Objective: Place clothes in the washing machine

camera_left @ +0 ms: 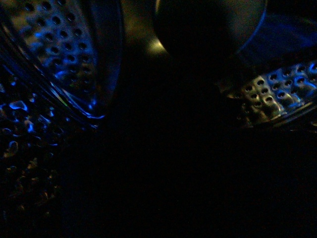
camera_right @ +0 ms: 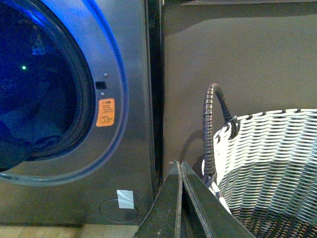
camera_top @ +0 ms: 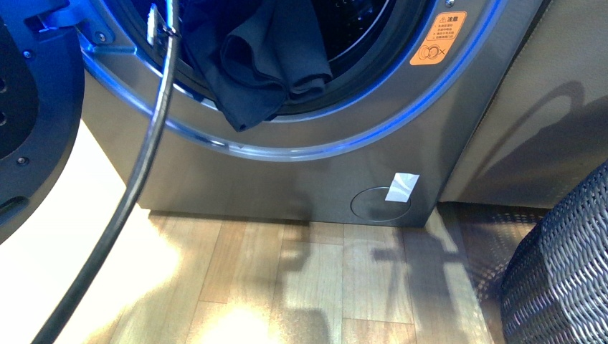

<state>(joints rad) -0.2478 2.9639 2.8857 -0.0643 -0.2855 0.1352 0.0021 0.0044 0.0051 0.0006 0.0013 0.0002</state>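
We are stuffing the navy garment point(camera_top: 262, 68) past the washing machine point(camera_top: 301, 179) rim; right gripper point(camera_right: 181, 171) clenched empty, left claw's state we cannot tell; next, push the hanging fold inside

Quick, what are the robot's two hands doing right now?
Left gripper: not visible; its camera shows only the drum, so it cannot be told.
Right gripper: closed, holding nothing.

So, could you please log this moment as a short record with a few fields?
clothes: dark, draped over the porthole lip, partly hanging outside
washing machine: door open
left gripper: not visible; its camera shows the drum
right gripper: shut, empty, beside the wicker basket
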